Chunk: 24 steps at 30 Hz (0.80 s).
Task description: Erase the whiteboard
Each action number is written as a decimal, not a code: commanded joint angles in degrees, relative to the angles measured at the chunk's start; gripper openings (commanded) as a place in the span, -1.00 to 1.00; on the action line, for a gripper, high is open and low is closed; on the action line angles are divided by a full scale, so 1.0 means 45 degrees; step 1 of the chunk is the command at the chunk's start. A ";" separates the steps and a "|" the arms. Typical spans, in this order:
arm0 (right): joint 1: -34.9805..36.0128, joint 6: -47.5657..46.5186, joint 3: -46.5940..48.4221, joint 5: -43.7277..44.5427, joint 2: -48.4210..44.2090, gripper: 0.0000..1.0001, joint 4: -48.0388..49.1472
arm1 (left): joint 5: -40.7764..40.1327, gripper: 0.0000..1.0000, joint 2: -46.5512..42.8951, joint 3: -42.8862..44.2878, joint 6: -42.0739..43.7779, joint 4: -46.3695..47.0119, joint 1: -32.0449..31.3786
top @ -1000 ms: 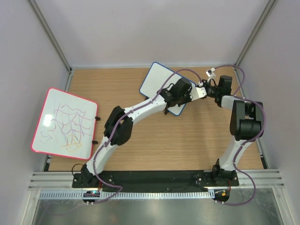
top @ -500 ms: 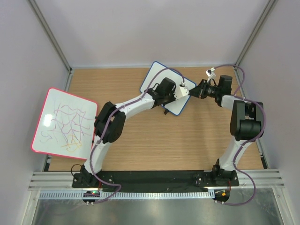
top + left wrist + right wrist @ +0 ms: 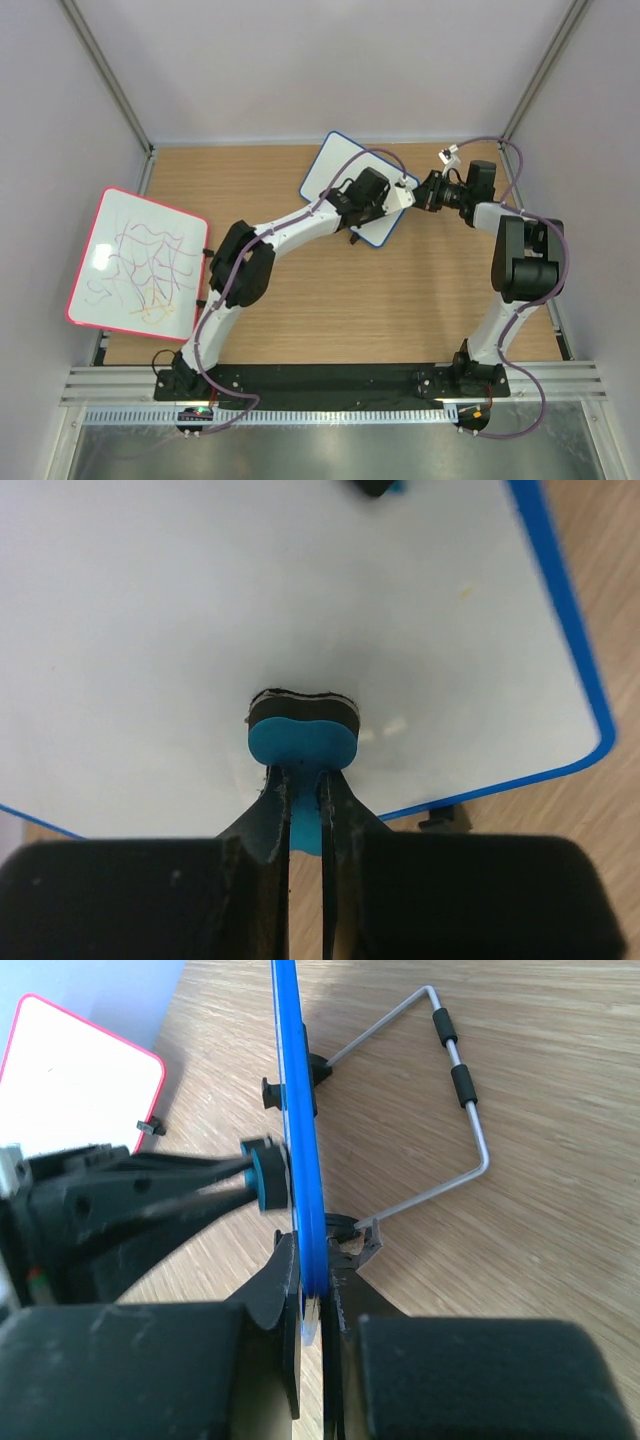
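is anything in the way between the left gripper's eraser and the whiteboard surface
Nothing visible. The eraser held by the left gripper sits right against the whiteboard face. The right gripper clamps the board's edge, off to one side of the wiping area.

Pink-framed board point(image 3: 138, 258) at left of overhead view, tilted, overlapping left edge of wooden table point(image 3: 400, 300). White face covered in purple, pink and yellow scribbles. Two small black tabs on its right edge. One corner of board also shows at upper left of right wrist view point(image 3: 70, 1085). Pale grey walls point(image 3: 330, 60) on three sides. Metal sheet point(image 3: 330, 452) across bottom.
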 commanded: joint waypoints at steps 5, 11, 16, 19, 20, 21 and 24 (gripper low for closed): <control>0.0239 -0.1620 0.0168 0.1336 -0.0248 -0.98 -0.1530 | 0.1444 -0.99 -0.0767 -0.0384 -0.0587 -0.0168 -0.0630; 0.0239 -0.1639 0.0090 0.1473 -0.0267 -0.98 -0.1608 | 0.1249 -1.00 -0.1392 -0.1596 -0.0781 -0.0149 0.0579; 0.0259 -0.1756 0.0129 0.1687 -0.0365 -0.98 -0.1823 | 0.1053 -0.99 -0.2698 -0.3058 -0.0939 -0.0091 0.1636; 0.0298 -0.1815 0.0168 0.1824 -0.0384 -0.98 -0.1921 | 0.0683 -0.99 -0.4086 -0.4757 -0.0841 -0.0051 0.1987; 0.0337 -0.1815 0.0168 0.1882 -0.0384 -0.97 -0.1959 | 0.0527 -1.00 -0.4301 -0.5225 -0.0860 -0.0186 0.2336; 0.0356 -0.1815 0.0168 0.1960 -0.0384 -0.96 -0.1998 | 0.0352 -0.99 -0.4535 -0.5462 -0.0996 -0.0304 0.2533; 0.0357 -0.1873 0.0168 0.2039 -0.0404 -0.96 -0.2135 | -0.0254 -0.99 -0.4635 -0.6165 -0.1347 -0.0578 0.3604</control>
